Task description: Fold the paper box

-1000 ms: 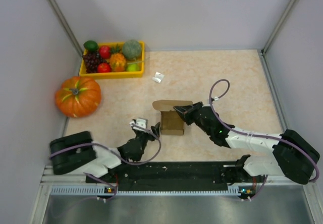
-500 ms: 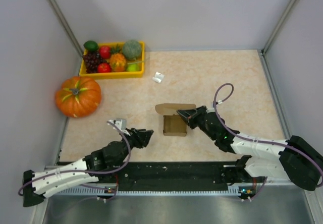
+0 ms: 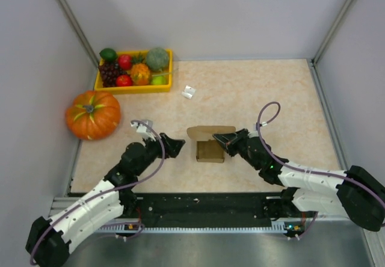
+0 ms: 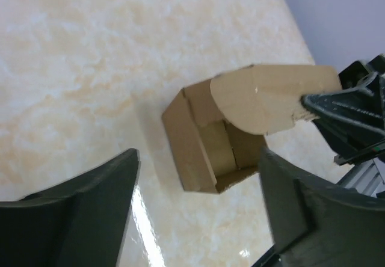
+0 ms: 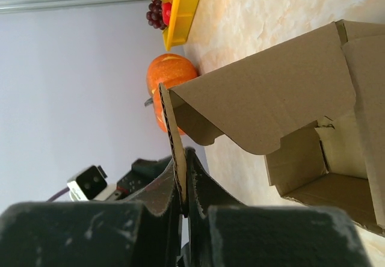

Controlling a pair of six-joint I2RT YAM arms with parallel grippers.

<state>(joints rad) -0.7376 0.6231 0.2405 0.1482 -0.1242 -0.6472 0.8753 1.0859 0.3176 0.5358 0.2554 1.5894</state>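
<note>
Top external view: the counter (image 3: 271, 92) carries a pumpkin (image 3: 93, 114) at its left edge and the paper box (image 3: 209, 151) near the middle. Right fingers (image 5: 161, 186) pinch the box's raised flap. Left fingers (image 4: 72, 219) stand spread beside the box, not touching it.

"Any writing you can make out from here? A mark on the paper box (image 3: 209, 151), maybe?"
"No, just bare brown card, no lettering I can read."
"The yellow tray (image 3: 135, 89)?"
"Nothing legible there either. No labels, no numbers."
</note>
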